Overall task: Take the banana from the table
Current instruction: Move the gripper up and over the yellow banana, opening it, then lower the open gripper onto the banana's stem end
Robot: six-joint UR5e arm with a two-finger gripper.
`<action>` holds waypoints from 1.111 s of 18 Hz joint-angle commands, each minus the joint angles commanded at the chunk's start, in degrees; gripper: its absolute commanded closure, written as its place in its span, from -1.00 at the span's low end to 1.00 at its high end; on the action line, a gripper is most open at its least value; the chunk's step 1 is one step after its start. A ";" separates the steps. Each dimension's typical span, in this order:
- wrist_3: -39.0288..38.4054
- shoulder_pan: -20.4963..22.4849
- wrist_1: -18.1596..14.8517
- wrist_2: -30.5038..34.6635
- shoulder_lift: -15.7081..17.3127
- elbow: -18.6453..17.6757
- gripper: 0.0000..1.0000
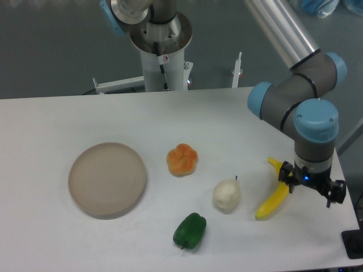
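The banana (271,202) is slim, curved and bright yellow. It lies on the white table (68,119) near the right edge, with its far tip pointing toward the back. My gripper (311,186) hangs from the arm's wrist just right of the banana's upper half. Its black fingers (285,174) look spread apart, and the left one sits at the banana's edge. Nothing is held. The fingertips are in plain view below the wrist.
A whitish pear (226,195) with a stem lies just left of the banana. An orange fruit (182,159) sits mid-table and a green pepper (190,230) near the front. A round beige plate (108,178) is at the left. The table's right edge is close to the gripper.
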 joint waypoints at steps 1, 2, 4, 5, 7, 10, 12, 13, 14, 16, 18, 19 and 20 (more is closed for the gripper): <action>-0.09 0.53 -0.70 -1.40 0.00 -0.09 -1.00; -0.18 1.84 -1.06 -4.80 0.00 -0.79 -1.00; -0.44 4.12 -0.80 -10.08 -0.78 -1.32 -1.00; -0.18 4.66 -0.71 -10.11 -0.79 -1.67 -1.00; 0.26 5.28 0.17 -10.46 -0.44 -4.30 -1.00; -0.44 5.19 1.92 -10.37 -0.52 -5.19 -1.00; -0.53 5.02 3.33 -10.37 -0.70 -5.98 -1.00; -0.44 4.84 3.94 -10.37 -0.79 -6.33 -1.00; -0.44 4.58 5.34 -10.29 -0.88 -6.85 -1.00; -0.36 4.40 6.76 -10.20 -1.58 -7.21 -1.00; -0.01 4.40 7.11 -10.11 -1.41 -8.17 -1.00; -0.18 4.40 7.11 -10.11 -1.41 -8.18 -1.00; -0.44 4.31 7.11 -10.11 -1.41 -8.18 -1.00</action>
